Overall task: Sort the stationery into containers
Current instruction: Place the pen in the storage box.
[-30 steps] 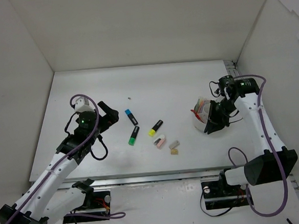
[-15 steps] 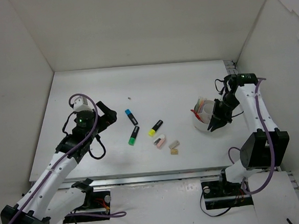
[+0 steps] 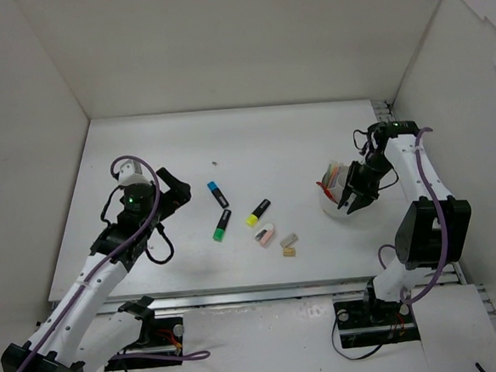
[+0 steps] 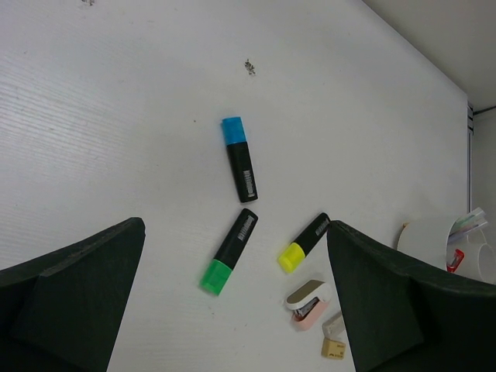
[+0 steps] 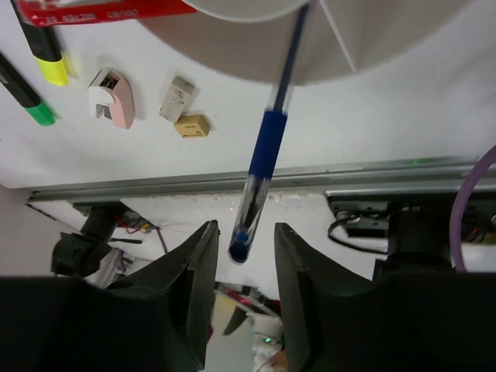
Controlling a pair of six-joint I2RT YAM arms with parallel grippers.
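The step in hand was dropping a thin blue pen (image 5: 269,143) into the white round plastic tub (image 3: 333,207) at the right of the white counter (image 3: 143,151). The right claw (image 5: 246,229) hung over the tub's rim, its jaws narrowly apart, with a gap on each side of the blurred, seemingly loose pen pointing down into the tub. The left claw (image 3: 178,184) stood wide and empty near the loose items. Next, I judged, one arm would need to fetch a highlighter or an eraser. On the counter lay three black highlighters, blue-ended (image 3: 217,193), green-ended (image 3: 223,225) and yellow-ended (image 3: 259,212), and two erasers, grey (image 3: 289,239) and tan (image 3: 288,252), and a pink-and-white pencil sharpener. One red pen (image 5: 101,12) showed in the tub; its other contents were too crowded to count.
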